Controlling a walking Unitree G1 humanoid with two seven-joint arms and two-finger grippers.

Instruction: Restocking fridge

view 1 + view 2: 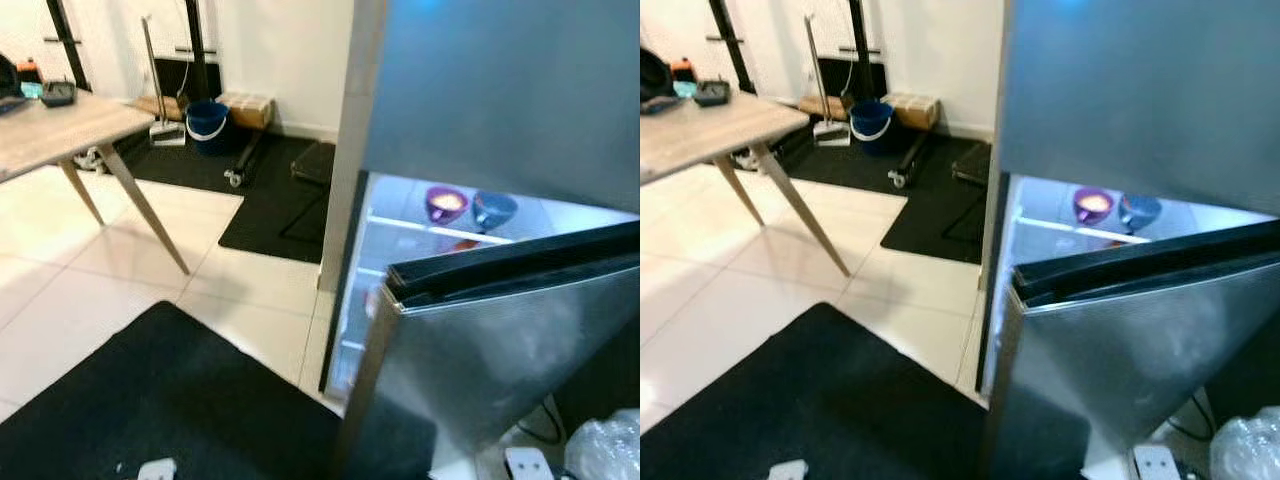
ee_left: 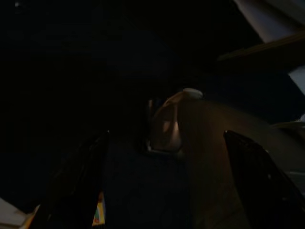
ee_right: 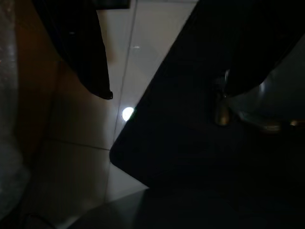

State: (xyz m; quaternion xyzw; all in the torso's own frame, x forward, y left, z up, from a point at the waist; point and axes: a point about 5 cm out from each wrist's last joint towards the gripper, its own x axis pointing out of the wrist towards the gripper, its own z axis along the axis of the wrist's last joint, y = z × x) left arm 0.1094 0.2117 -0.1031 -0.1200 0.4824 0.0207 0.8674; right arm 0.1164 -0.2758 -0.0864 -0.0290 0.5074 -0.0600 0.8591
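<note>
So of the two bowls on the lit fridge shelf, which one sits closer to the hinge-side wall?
The blue bowl; it sits nearer the fridge's right wall, with the purple bowl beside it, further left.

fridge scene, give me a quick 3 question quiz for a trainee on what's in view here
1. True or false: the lower fridge door is shut.
2. Which two bowls sit side by side on the lit fridge shelf?
A. red and green
B. purple and blue
C. white and black
3. Fill in: the blue bucket stands on the floor near the far ____.

Key:
1. False. The door stands open, and the lit inside shows behind it.
2. B. The purple bowl is left of the blue bowl.
3. Wall. It stands beside a dustpan, beyond the wooden table.
</note>
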